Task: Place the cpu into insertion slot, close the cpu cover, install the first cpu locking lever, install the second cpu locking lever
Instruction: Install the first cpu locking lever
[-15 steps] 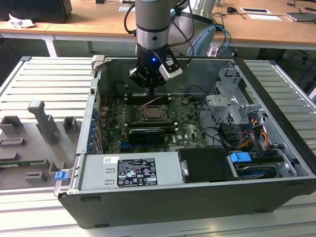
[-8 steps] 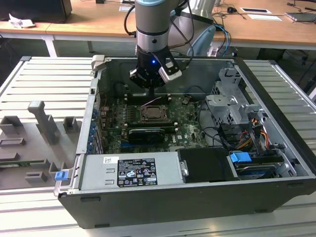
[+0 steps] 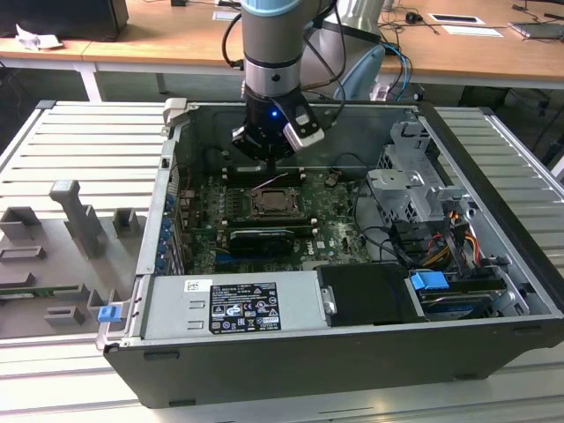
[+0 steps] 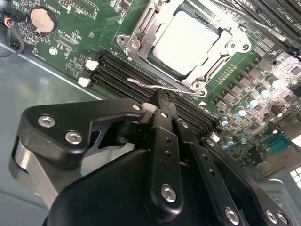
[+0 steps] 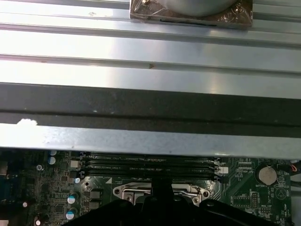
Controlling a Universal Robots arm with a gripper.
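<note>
I've got the gripper (image 4: 157, 106) low inside the open computer case (image 3: 493, 256), hanging just beside the insertion slot (image 4: 188, 44) on the green motherboard (image 4: 94, 33). In the second wrist view its fingers look pressed together into one narrow tip, nothing pinched between them. That tip sits right at a thin wire locking lever (image 4: 155, 86) running along the near edge of the socket frame, above the black memory slots (image 4: 122, 70).

The cpu (image 4: 186, 41) is already lying flat in the slot, pale metal face up, and the cpu cover (image 4: 141, 28) looks folded down around it, its window framing the chip. So my read is that I'm on the lever stage.

To do it well, I'd want the tip bearing squarely on the wire, not on the frame or the memory slots, since that wire is thin and springy and could slip off a narrow tip. The exterior view shows the arm (image 3: 271, 53) coming nearly straight down over the socket (image 3: 278, 204), which suits a steady press.
</note>
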